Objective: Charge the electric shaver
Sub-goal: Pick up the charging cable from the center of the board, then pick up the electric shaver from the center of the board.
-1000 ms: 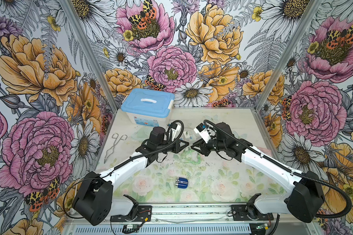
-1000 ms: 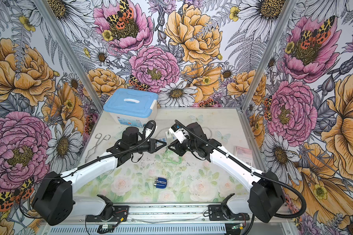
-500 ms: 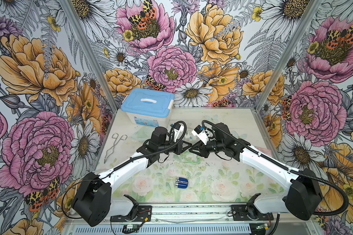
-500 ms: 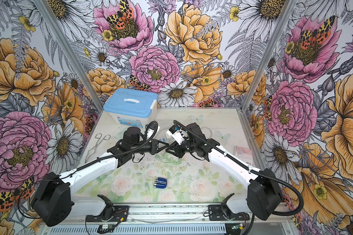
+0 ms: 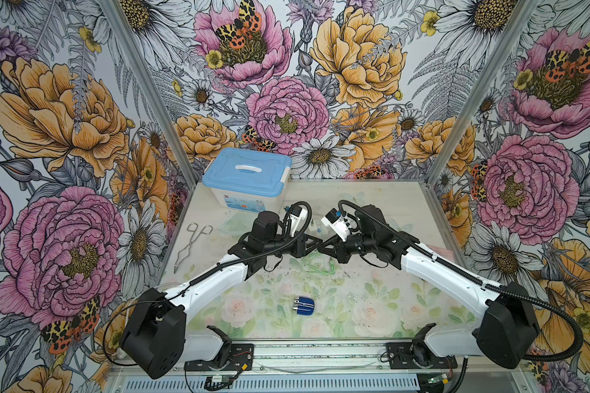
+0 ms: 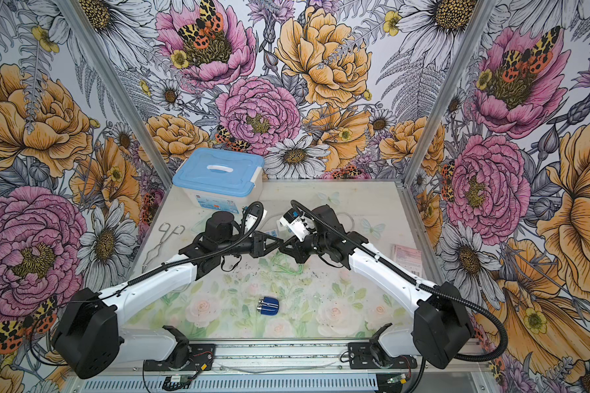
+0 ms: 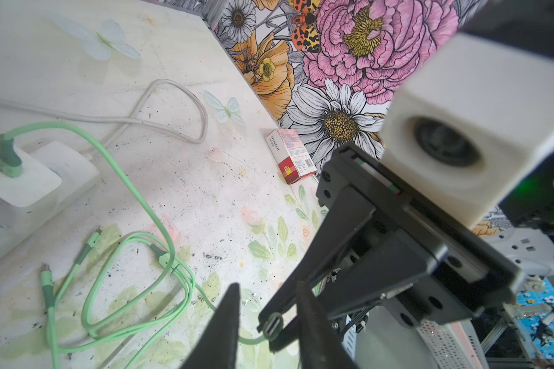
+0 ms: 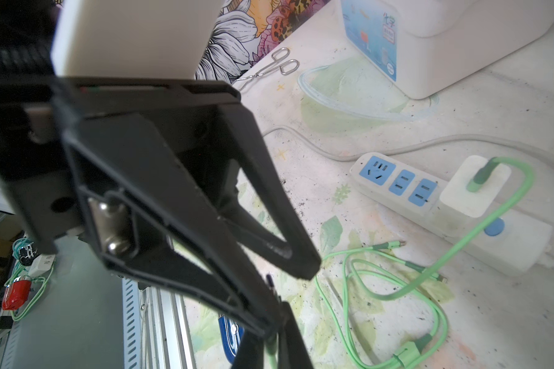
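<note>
The electric shaver (image 5: 303,306) (image 6: 268,306), dark blue with a silver head, lies alone on the table near the front, apart from both arms; a blue part of it shows in the right wrist view (image 8: 229,338). Above the coiled green cable (image 5: 317,267) (image 7: 135,287), the two grippers meet tip to tip. My right gripper (image 5: 322,250) (image 7: 266,332) (image 8: 271,345) is shut on the cable's plug (image 7: 272,324). My left gripper (image 5: 315,245) (image 7: 268,286) stands open, its fingers on either side of that plug. The cable's other end sits in the white adapter (image 8: 474,188) on the power strip (image 8: 397,188).
A blue-lidded white box (image 5: 247,173) stands at the back left. Metal tongs (image 5: 191,243) lie by the left wall. A small red and pink carton (image 7: 290,155) (image 6: 407,255) lies by the right wall. The strip's grey cord (image 7: 173,96) loops behind the arms.
The two grippers' tips have drawn together over the cable coil. The right jaws have closed on the plug, and the left jaws have opened off it.
</note>
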### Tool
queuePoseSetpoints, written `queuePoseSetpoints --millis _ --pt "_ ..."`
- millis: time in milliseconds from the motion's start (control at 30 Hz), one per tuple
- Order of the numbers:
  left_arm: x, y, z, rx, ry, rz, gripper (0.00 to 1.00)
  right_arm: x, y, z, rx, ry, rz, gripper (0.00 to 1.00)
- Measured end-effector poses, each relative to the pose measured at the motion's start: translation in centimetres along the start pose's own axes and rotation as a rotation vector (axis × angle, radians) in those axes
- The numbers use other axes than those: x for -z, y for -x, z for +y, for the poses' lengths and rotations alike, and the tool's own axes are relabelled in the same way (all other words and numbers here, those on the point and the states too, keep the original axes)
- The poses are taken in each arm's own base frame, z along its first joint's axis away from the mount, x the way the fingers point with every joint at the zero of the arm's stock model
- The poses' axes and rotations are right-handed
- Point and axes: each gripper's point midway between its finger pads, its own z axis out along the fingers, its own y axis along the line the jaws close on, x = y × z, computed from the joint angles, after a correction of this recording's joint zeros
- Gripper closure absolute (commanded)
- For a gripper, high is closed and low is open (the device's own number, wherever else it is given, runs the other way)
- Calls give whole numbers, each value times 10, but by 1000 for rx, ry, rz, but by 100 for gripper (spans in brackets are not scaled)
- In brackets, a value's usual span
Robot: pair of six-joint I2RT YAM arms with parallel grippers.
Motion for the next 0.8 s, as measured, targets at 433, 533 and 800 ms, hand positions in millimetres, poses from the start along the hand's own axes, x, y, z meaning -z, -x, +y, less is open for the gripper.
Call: queuePoseSetpoints --millis 433,533,800 --pt "77 30 5 -208 306 -68 4 -2 -40 -39 -71 -178 51 100" --pt "76 9 -4 -356 379 25 2 3 -57 -63 -117 -280 73 100" --pt "44 -126 23 -747 440 577 1 28 -57 -90 -153 -418 27 100"
